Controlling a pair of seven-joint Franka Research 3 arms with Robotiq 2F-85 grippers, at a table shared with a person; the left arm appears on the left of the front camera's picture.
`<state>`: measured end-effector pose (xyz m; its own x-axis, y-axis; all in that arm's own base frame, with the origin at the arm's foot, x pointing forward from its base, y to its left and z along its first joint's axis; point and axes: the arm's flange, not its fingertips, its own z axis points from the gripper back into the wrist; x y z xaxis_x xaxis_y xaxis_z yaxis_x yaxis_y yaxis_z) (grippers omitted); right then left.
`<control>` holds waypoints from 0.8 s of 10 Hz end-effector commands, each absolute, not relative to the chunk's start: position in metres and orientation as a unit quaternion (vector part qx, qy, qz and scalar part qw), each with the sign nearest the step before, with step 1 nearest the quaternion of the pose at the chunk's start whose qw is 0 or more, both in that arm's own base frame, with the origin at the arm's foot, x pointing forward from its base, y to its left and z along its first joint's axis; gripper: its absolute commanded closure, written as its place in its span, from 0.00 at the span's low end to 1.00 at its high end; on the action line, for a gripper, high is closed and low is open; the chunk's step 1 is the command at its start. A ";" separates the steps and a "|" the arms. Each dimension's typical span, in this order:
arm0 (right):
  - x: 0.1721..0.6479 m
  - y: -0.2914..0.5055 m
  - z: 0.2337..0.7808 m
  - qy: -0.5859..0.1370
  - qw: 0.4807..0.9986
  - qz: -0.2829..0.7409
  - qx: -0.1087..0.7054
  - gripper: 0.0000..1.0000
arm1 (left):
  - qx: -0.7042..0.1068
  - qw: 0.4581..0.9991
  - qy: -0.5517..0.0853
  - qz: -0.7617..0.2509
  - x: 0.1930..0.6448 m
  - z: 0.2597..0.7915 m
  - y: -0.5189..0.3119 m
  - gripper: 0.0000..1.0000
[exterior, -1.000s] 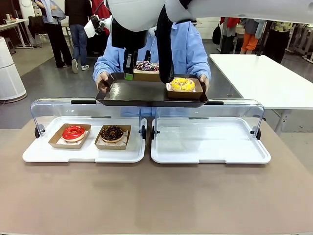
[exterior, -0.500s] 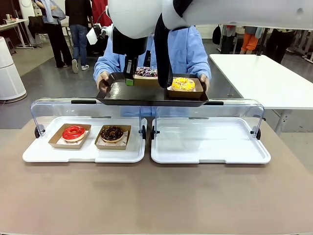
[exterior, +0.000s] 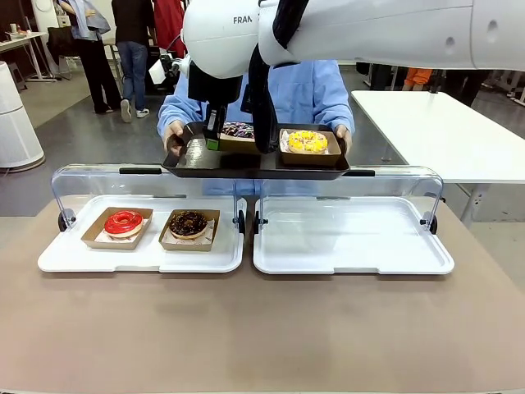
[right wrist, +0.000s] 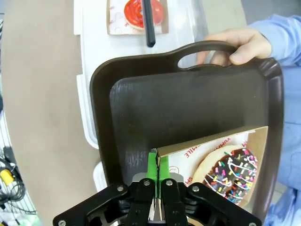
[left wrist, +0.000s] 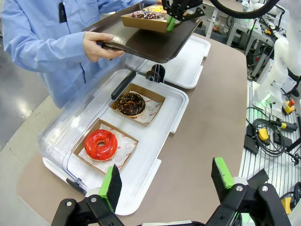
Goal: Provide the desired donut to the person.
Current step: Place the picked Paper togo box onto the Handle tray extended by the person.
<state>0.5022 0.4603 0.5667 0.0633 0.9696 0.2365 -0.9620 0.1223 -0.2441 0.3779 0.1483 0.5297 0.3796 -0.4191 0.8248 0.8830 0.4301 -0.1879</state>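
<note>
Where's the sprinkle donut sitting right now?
The sprinkle donut sits in its cardboard tray on the brown tray the person holds, left of the yellow donut, right gripper pinching its edge.

A red-glazed donut [exterior: 123, 222] and a chocolate donut [exterior: 188, 223] sit in the left display tray [exterior: 66, 261].

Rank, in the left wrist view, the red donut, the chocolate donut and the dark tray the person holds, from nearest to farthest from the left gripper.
From the left gripper:
1. Red donut, in the near cardboard tray of the white display tray, just past the fingers.
2. Chocolate donut, in the next cardboard tray behind it.
3. Dark tray, held up by the person beyond the display cover.
</note>
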 end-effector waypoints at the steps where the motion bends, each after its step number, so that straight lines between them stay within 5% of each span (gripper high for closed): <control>1: 0.513 0.463 0.569 -0.180 0.743 0.645 0.008 0.98 | -0.327 0.759 -0.369 -0.426 0.378 0.531 0.149 0.00; 8: 0.520 0.466 0.572 -0.124 0.742 0.659 0.025 0.98 | -0.327 0.759 -0.369 -0.426 0.378 0.531 0.149 0.00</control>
<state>0.5116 0.4586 0.5645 0.1066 0.9749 0.1954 -0.9767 0.1394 -0.1629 0.3779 0.1483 0.5297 0.3797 -0.4191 0.8248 0.8830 0.4301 -0.1880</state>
